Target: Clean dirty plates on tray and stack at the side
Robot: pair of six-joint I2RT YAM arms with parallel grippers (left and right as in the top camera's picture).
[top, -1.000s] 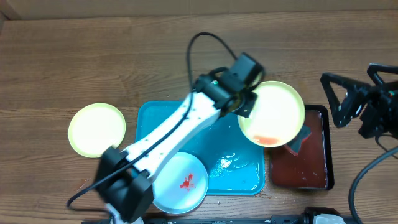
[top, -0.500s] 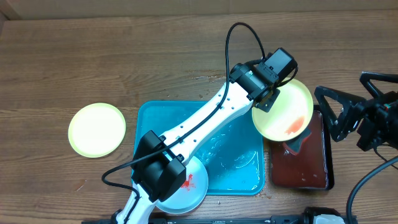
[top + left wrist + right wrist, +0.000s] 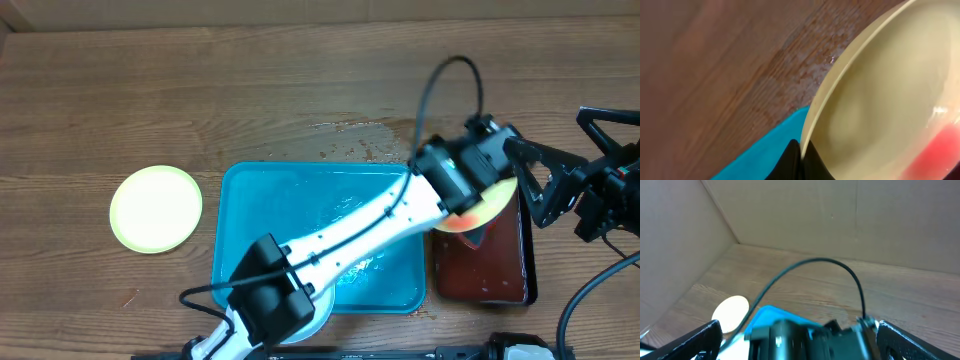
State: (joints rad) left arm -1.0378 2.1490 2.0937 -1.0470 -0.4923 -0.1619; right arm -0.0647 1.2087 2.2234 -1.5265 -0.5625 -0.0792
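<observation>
Wood-grain tabletop point(image 3: 200, 100), cardboard wall behind. Dirty yellow-green plate point(image 3: 880, 100) is off the turquoise tray point(image 3: 290, 200). It hangs tilted over the far end of the black tray point(image 3: 480, 270), which holds brown liquid and sits at the turquoise tray's right edge, toward the tabletop's right edge. Red smear point(image 3: 935, 155) sits on the low side of the plate.

Left pincer point(image 3: 801, 159) is clamped thin on the plate's rim, one finger on each face. Right pincer point(image 3: 532, 185) is spread wide high above the plate, holding nothing.

Handling, my read: light stiff plastic, won't flex or break, but wet and saucy, so slick. A one-point rim pinch lets it swing, so bite deeper past the lip or support the opposite rim before scrubbing.

White plate point(image 3: 322, 312) is at the turquoise tray's near edge, mostly hidden under the left arm. Another yellow-green plate point(image 3: 156, 208) lies on the tabletop left of the tray and looks clean.
</observation>
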